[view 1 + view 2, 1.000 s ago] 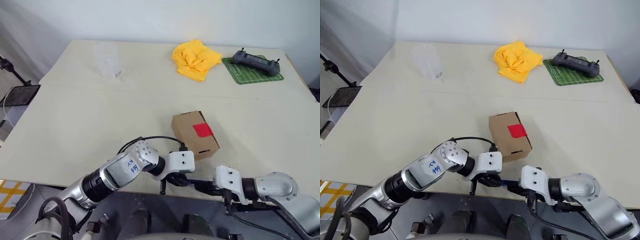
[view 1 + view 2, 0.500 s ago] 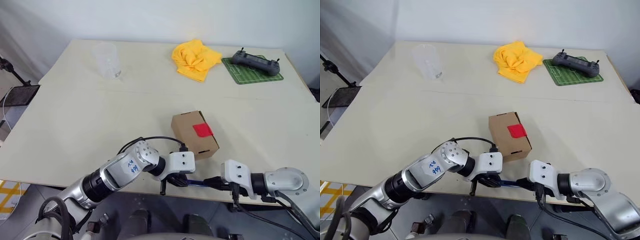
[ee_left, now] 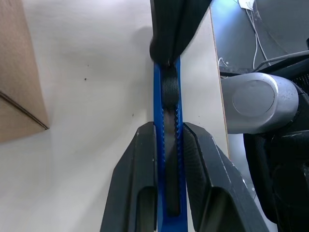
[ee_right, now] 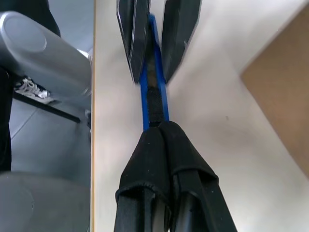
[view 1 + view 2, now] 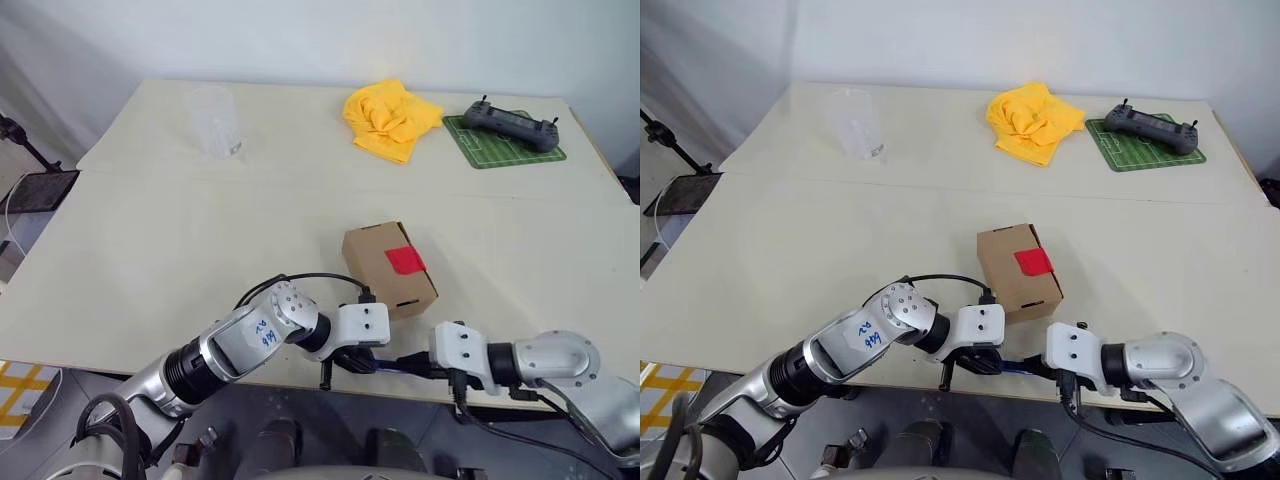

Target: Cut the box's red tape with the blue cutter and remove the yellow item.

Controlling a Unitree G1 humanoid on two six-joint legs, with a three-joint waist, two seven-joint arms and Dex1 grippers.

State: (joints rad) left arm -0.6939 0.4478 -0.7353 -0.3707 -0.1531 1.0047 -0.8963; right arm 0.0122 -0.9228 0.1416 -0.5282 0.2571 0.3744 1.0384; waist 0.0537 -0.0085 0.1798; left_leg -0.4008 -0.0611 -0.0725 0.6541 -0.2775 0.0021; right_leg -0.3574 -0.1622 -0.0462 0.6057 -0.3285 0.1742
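Observation:
The brown box [image 5: 385,270] stands on the table, its lid shut, with the red tape [image 5: 405,259] across the lid's edge. The blue cutter [image 3: 167,159] lies along the table's front edge, just in front of the box. My left gripper [image 5: 357,362] is shut on it, one finger on each side. My right gripper [image 5: 413,365] faces the left one with its fingers shut, and its fingertips [image 4: 160,133] touch the cutter's black slider [image 4: 154,104]. The yellow item is hidden.
A crumpled yellow cloth [image 5: 392,118] lies at the back of the table [image 5: 200,230]. A grey controller [image 5: 510,125] rests on a green mat [image 5: 505,152] at the back right. A clear cup [image 5: 213,122] stands at the back left.
My right gripper drew back a little along the cutter half a second ago and has come close to the left gripper again. The left arm and the box have not moved.

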